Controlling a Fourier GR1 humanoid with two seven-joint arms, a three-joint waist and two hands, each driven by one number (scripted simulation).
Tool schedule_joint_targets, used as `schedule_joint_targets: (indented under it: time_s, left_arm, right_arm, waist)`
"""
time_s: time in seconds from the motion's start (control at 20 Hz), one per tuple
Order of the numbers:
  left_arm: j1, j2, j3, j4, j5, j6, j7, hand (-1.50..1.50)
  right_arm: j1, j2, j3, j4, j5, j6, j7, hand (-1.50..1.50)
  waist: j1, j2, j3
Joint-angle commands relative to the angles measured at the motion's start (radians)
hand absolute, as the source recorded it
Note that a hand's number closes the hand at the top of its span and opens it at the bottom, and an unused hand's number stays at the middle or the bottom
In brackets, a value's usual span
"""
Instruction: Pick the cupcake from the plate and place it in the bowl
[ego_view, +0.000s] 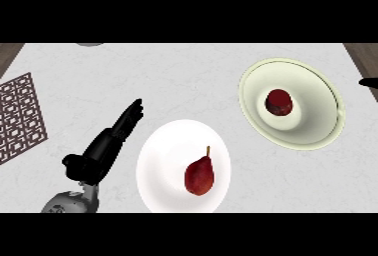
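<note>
Furthest to the left of the white plate (159, 165), a dark brown lattice mat (21, 117) lies flat on the pale marbled surface (148, 70), cut off by the view's left edge. Between that mat and the plate, the left robot hand (111, 140) comes up from the lower edge on its grey forearm, fingers straight and stretched out, pointing up and to the right, holding nothing; its fingertips end just beside the plate's upper left rim. On the plate, right of centre, lies a dark red pear-shaped thing (200, 175) with a thin stalk pointing up. To the upper right of the plate, close to it but apart, sits the pale green bowl (310, 127), and in its hollow rests a small round dark red item, most likely the cupcake (279, 102), though its form is hard to make out. Beyond the bowl, at the view's right edge, a black tip of the right robot hand (369, 83) shows; whether its fingers are apart or together I cannot tell.
</note>
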Motion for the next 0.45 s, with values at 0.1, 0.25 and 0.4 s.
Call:
schedule_joint_targets:
  time_s: [0.1,0.25,0.4]
  left_arm:
    - [0.019,-0.001,0.011,0.029,-0.003,-0.022,-0.049,0.0]
    - [-0.078,-0.04,0.018,0.07,-0.015,0.007,0.011,0.0]
    - [-0.031,-0.018,0.024,0.051,-0.01,-0.023,-0.023,0.0]
  right_arm:
    - [0.053,-0.142,-0.153,0.198,-0.089,0.147,-0.211,-1.5]
    - [0.106,-0.201,-0.174,0.262,-0.106,0.267,-0.291,-1.5]
    - [0.058,-0.234,-0.195,0.418,-0.098,0.32,-0.388,-1.5]
  waist:
    - [0.01,0.004,0.0]
    - [0.003,0.004,0.001]
    - [0.02,0.007,0.001]
